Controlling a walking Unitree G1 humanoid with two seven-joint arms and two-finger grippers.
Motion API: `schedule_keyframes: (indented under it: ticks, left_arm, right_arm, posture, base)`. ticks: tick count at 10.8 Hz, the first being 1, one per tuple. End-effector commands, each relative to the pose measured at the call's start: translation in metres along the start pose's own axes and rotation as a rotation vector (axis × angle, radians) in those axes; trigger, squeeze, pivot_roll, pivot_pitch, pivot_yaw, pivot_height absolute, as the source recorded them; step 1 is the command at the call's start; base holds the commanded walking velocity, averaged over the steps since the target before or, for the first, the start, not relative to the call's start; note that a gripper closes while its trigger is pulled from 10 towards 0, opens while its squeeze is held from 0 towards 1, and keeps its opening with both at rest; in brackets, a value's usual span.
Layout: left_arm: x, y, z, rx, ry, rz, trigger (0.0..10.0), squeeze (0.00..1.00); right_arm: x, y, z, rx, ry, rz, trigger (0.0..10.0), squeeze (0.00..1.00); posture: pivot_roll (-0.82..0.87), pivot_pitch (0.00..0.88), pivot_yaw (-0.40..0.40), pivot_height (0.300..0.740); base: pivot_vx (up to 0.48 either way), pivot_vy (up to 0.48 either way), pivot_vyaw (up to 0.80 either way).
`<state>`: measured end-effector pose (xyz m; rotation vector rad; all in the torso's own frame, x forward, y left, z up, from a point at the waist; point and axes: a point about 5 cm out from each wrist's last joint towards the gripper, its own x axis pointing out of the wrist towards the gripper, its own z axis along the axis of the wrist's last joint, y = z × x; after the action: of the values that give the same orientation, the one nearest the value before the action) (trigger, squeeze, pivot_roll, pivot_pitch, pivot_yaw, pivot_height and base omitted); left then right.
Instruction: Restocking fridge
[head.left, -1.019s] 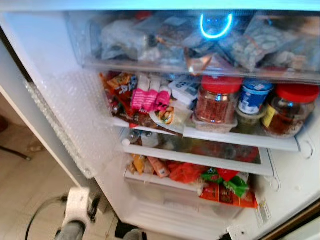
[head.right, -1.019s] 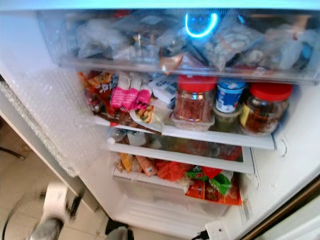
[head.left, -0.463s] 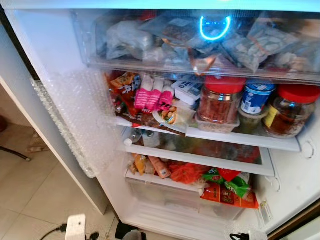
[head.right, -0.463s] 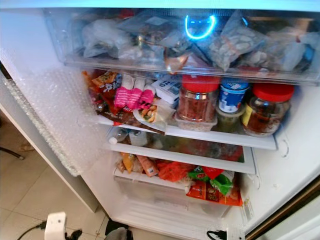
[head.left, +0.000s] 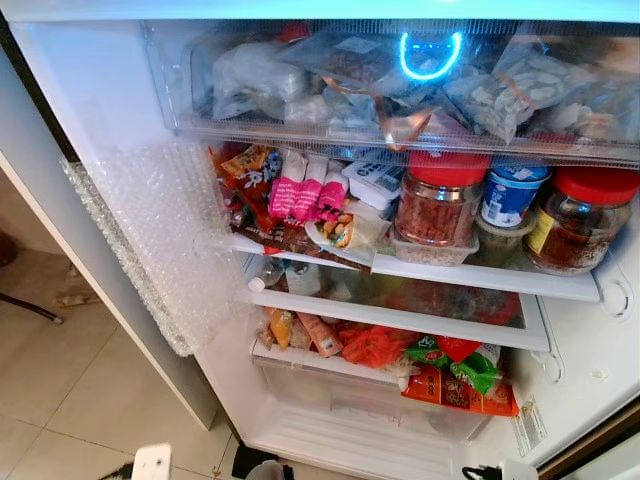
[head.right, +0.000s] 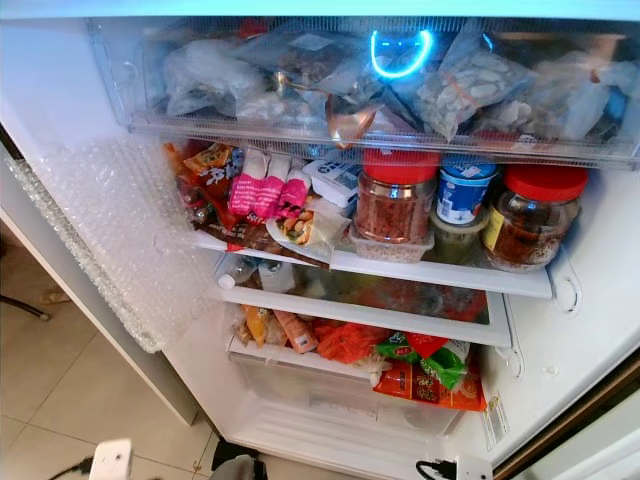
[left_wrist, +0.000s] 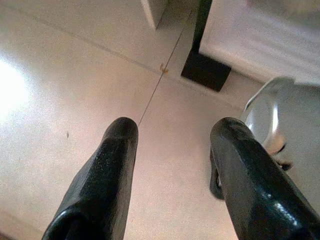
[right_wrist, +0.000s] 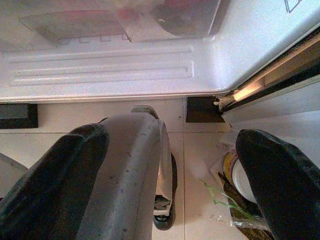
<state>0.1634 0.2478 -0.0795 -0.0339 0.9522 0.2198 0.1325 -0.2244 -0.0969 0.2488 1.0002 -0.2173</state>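
Down by the floor, at your six o'clock, both arms hung low. Your left gripper pointed at the pale floor tiles with its fingers spread apart and nothing between them; a dark block stood at the fridge's foot beyond the tips. Your right gripper also had its fingers wide apart, holding nothing, aimed at the white bottom edge of the fridge, with the robot's own grey leg between the fingertips.

Ahead of you, the open fridge rose from six toward twelve o'clock, well apart from both sets of fingers. Nearest was the bottom drawer with orange and green packets. Above it, a middle shelf held pink packets at about ten o'clock, a red-lidded jar at centre, a blue-lidded tub, and a second red-lidded jar at two o'clock. Farthest, at twelve, sat a clear tray of bagged food under a glowing blue ring. Bubble wrap lined the wall at nine o'clock.
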Motion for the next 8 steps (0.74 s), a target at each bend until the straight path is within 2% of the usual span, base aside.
schedule_keyframes:
  ticks: [1, 3, 8]
  left_arm:
    - [-0.0013, 0.0091, -0.0013, 0.019, 0.006, 0.015, 10.0, 0.00]
    - [-0.0025, 0.0143, -0.0044, 0.032, 0.018, 0.019, 10.0, 0.00]
    - [-0.0005, 0.0103, 0.0022, 0.027, 0.005, 0.014, 10.0, 0.00]
  right_arm:
    - [-0.0037, -0.0075, -0.0140, 0.031, 0.054, -0.027, 10.0, 0.00]
    - [-0.0034, -0.0062, -0.0143, 0.020, 0.059, -0.020, 10.0, 0.00]
    - [-0.0026, -0.0041, -0.0121, -0.002, 0.062, -0.001, 10.0, 0.00]
  posture:
    - [-0.02, 0.000, 0.043, 0.640]
    - [-0.02, 0.000, 0.045, 0.640]
    - [-0.01, 0.000, 0.047, 0.640]
  base:
    - [0.000, 0.000, 0.00]
    - [0.000, 0.242, 0.00]
    - [0.000, 0.306, 0.00]
